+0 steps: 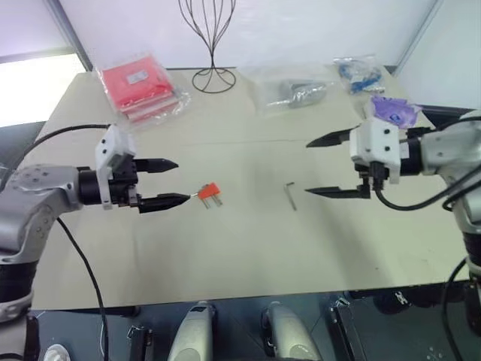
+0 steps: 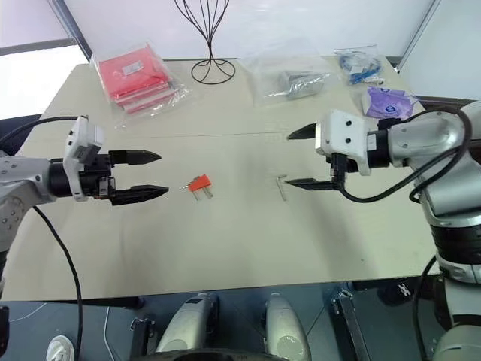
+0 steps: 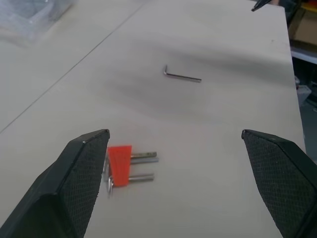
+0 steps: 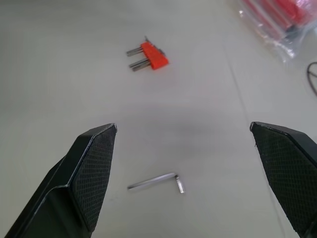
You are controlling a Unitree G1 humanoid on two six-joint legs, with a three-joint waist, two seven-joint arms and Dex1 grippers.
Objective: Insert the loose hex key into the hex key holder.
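Left eye view, nearest first: both arms reach in over the beige table [image 1: 248,256] from either side, tips pointing toward each other. Left gripper [image 1: 167,182] has its two black fingers spread wide, nothing between them. Right gripper [image 1: 331,165] likewise stands wide apart and empty.

Hex key holder [image 1: 210,190], a small orange-red block with short metal keys sticking out of one side, lies flat on the table just beyond the left gripper's lower fingertip, near it but not touching. In the left wrist view the holder [image 3: 120,164] sits close to one finger, off-centre in the gap rather than midway.

Loose hex key [image 1: 290,195], thin and L-shaped, lies flat on the table between the holder and the right gripper, apart from both. It is just short of the right gripper's lower fingertip. In the right wrist view the key [image 4: 157,181] lies within the span of the open fingers, with the holder [image 4: 153,55] farther on.

Toward the far edge: red packets in clear plastic [image 1: 139,86] at far left, a wire stand [image 1: 213,45], a clear bag with grey contents [image 1: 297,92], a bag with blue items [image 1: 357,74], and a purple packet [image 1: 391,110].
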